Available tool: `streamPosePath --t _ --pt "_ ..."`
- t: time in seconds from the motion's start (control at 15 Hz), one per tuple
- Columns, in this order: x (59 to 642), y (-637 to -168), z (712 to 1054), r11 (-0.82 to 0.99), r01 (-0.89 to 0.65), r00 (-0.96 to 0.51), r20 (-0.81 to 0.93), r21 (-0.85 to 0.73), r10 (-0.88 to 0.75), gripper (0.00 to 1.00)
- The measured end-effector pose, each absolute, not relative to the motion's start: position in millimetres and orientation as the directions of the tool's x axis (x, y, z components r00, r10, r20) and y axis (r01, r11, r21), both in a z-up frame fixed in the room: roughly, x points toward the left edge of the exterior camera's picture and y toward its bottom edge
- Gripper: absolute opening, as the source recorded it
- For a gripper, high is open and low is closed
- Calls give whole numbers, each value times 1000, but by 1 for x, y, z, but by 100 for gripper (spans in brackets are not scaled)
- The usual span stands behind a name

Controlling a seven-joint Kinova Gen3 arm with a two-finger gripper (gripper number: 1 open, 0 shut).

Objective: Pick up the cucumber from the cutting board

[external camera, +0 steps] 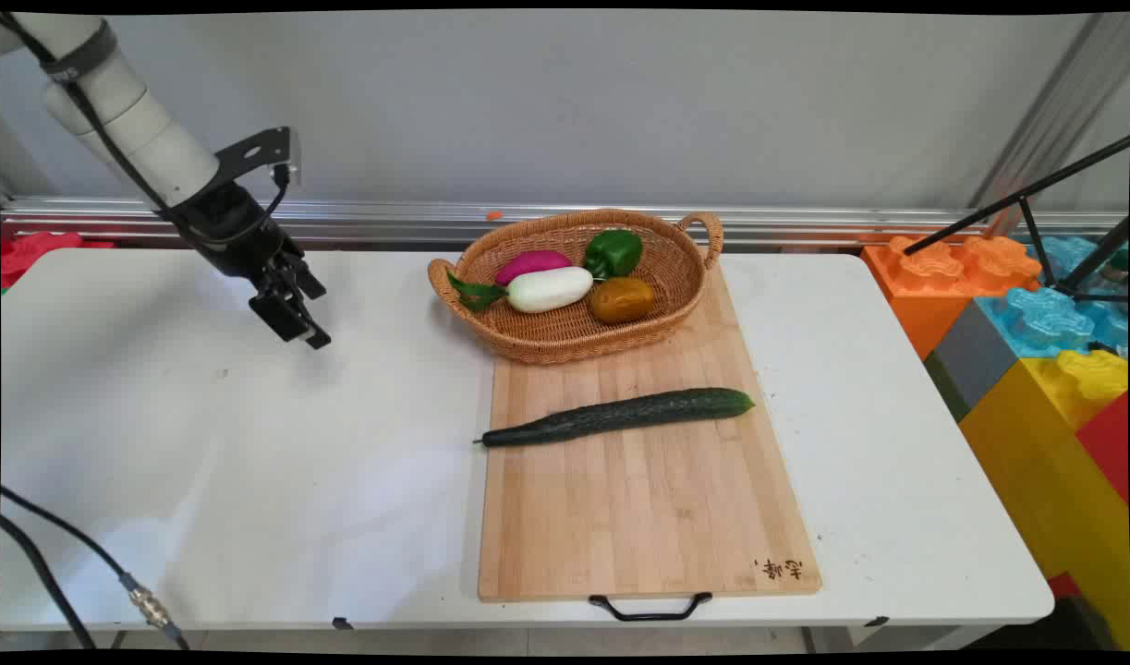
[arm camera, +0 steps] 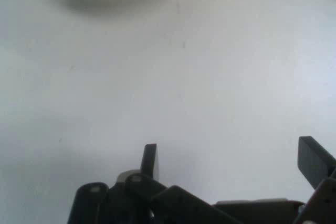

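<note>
My gripper (external camera: 298,325) hangs open over bare white table (external camera: 204,443), well left of the wooden cutting board (external camera: 638,517). In the hand view the gripper (arm camera: 231,161) shows its two fingers (arm camera: 149,161) spread wide with only table surface between them. A long dark green cucumber (external camera: 620,416) lies across the board. Behind it a wicker basket (external camera: 546,346) holds a white radish (external camera: 548,288), a magenta vegetable (external camera: 532,264), a green pepper (external camera: 613,251) and a brown potato-like piece (external camera: 622,299). Nothing is held.
Large coloured toy blocks (external camera: 1036,351) are stacked off the table's right side, with a black tripod (external camera: 1036,212) above them. A black cable (external camera: 84,554) runs across the table's near left corner. An aluminium rail (external camera: 389,222) lines the back edge.
</note>
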State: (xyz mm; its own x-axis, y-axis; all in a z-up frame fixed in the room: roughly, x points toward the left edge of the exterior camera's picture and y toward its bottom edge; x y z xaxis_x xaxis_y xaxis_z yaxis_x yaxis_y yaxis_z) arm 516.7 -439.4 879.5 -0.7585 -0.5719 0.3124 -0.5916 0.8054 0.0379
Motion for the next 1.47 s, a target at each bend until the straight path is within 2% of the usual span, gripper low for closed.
streamPosePath --t 0.27,0.8,1.47 --pt "482 -426 881 821 -569 -758 356 49 -546 100" --pt "353 -410 876 834 -550 -753 408 40 -517 100" --pt "272 -421 818 828 -559 -736 441 33 -514 100"
